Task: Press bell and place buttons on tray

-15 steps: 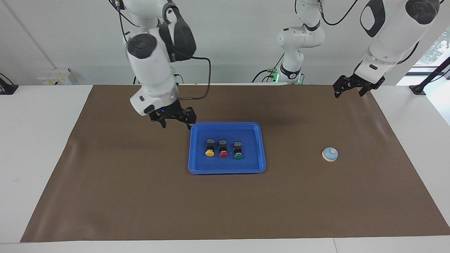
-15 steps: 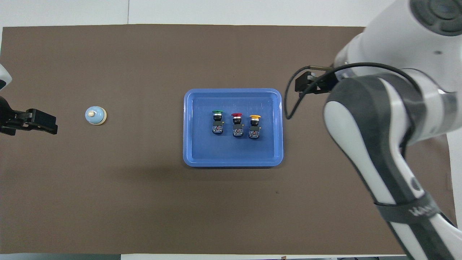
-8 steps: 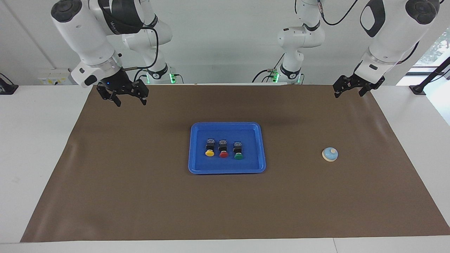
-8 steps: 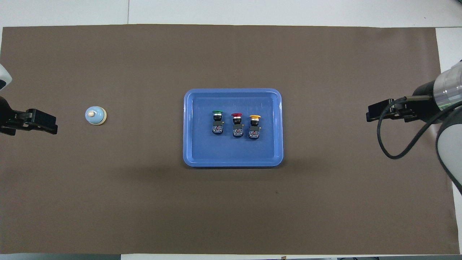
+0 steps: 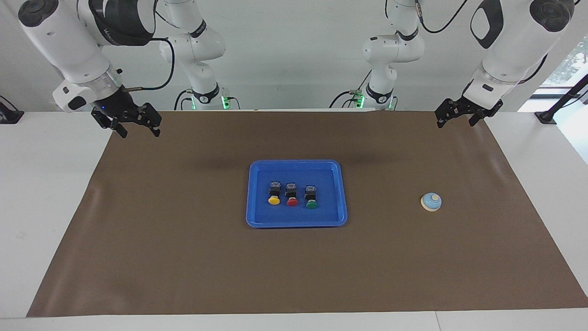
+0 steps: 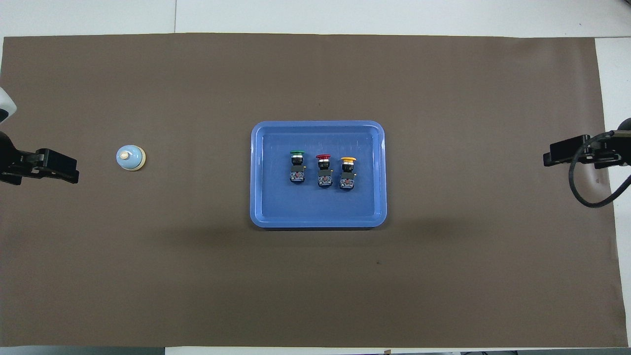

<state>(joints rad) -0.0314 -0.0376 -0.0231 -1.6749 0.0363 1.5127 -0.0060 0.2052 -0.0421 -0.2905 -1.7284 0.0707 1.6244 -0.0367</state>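
Observation:
The blue tray [image 5: 328, 211] lies mid-table on the brown mat; it also shows in the overhead view [image 6: 318, 124]. In it three buttons lie in a row: yellow [image 5: 274, 200], red [image 5: 292, 202], green [image 5: 311, 205]; overhead they show as green, red [image 6: 323, 158], yellow. The bell [image 5: 431, 202] [image 6: 130, 158] stands on the mat toward the left arm's end. My right gripper [image 5: 140, 132] [image 6: 567, 153] hangs open and empty over the mat's edge at the right arm's end. My left gripper [image 5: 455, 123] [image 6: 54, 167] waits open and empty over the mat's edge at the left arm's end.
The brown mat [image 5: 183, 257] covers most of the white table [image 5: 41, 193]. Two more arm bases [image 5: 379, 99] stand at the robots' edge of the table.
My right gripper has drawn back from beside the tray to the mat's edge at the right arm's end. The left arm, the buttons and the bell have not moved.

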